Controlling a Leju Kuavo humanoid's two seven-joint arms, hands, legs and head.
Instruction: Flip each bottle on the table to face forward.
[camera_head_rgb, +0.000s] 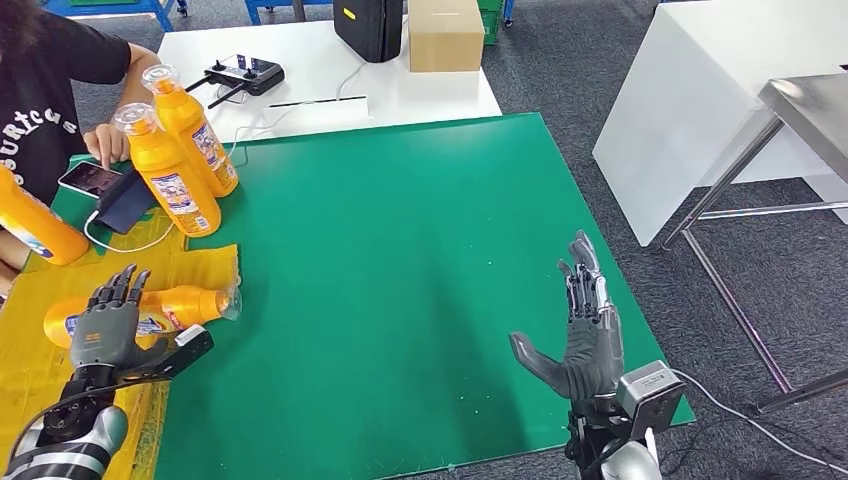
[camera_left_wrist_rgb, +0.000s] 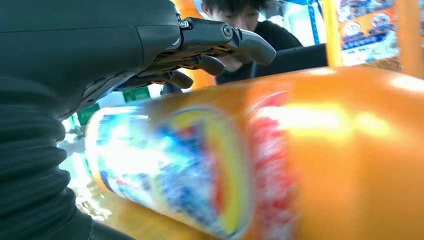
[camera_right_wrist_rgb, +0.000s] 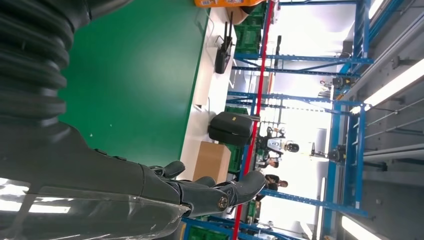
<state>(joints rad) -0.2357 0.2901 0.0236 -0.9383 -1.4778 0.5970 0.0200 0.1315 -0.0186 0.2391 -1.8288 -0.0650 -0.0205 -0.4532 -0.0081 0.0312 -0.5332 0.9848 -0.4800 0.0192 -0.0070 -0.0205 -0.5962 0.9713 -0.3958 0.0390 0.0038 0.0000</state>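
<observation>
An orange bottle (camera_head_rgb: 187, 303) lies on its side on the yellow cloth (camera_head_rgb: 190, 262) at the table's left, cap pointing right. My left hand (camera_head_rgb: 104, 322) is over its base end with the fingers stretched out and apart, not wrapped round it. The left wrist view has the same bottle (camera_left_wrist_rgb: 300, 160) close and blurred under my left hand (camera_left_wrist_rgb: 150, 45). Two more orange bottles (camera_head_rgb: 167, 175) (camera_head_rgb: 195, 128) stand upright on the green mat (camera_head_rgb: 400, 260) behind it. A further orange bottle (camera_head_rgb: 32, 228) stands at the far left edge. My right hand (camera_head_rgb: 586, 330) (camera_right_wrist_rgb: 200, 192) hangs open over the mat's right side, holding nothing.
A person (camera_head_rgb: 45, 80) sits at the back left, one hand on a phone (camera_head_rgb: 92, 177) beside a dark power bank (camera_head_rgb: 127, 205). On the white table behind are a controller (camera_head_rgb: 245, 72), a black case (camera_head_rgb: 370, 25) and a cardboard box (camera_head_rgb: 445, 35). A metal table (camera_head_rgb: 800, 110) stands to the right.
</observation>
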